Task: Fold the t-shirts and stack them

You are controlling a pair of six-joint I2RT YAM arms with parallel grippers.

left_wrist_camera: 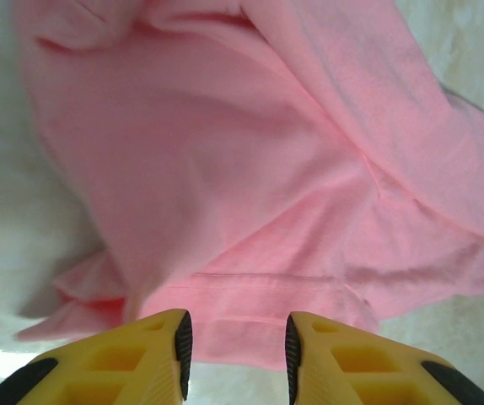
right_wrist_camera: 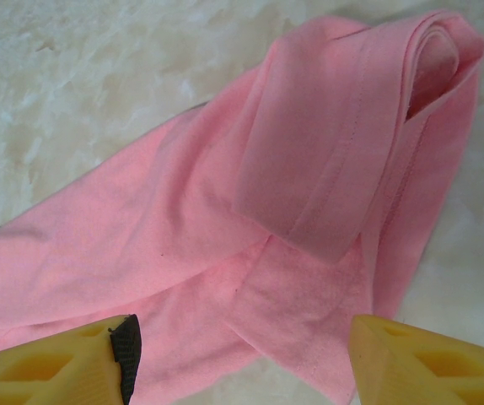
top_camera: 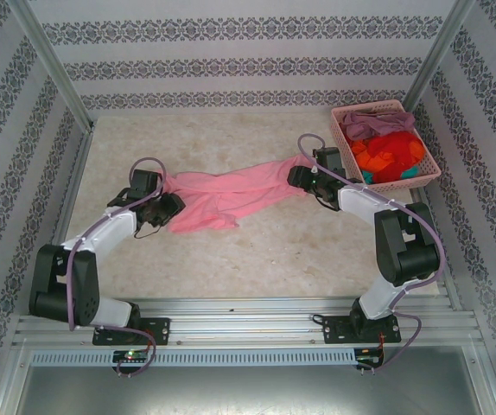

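A light pink t-shirt point(top_camera: 231, 194) lies crumpled and stretched across the middle of the table between my two grippers. At its left end sits my left gripper point(top_camera: 172, 207), open. In the left wrist view the shirt's hem point(left_wrist_camera: 250, 295) lies flat just beyond the left gripper point(left_wrist_camera: 236, 325), nothing pinched. My right gripper point(top_camera: 298, 177) hovers at the shirt's right end, partly open. In the right wrist view a folded sleeve point(right_wrist_camera: 335, 143) lies ahead of the right gripper point(right_wrist_camera: 242, 329). Mauve point(top_camera: 378, 121), orange-red point(top_camera: 386, 154) and teal point(top_camera: 414, 170) t-shirts fill the basket.
The pink lattice basket point(top_camera: 405, 182) stands at the back right corner, close behind my right arm. Patterned walls with metal posts enclose the table on three sides. Pale marbled tabletop point(top_camera: 274, 251) lies bare in front of the shirt.
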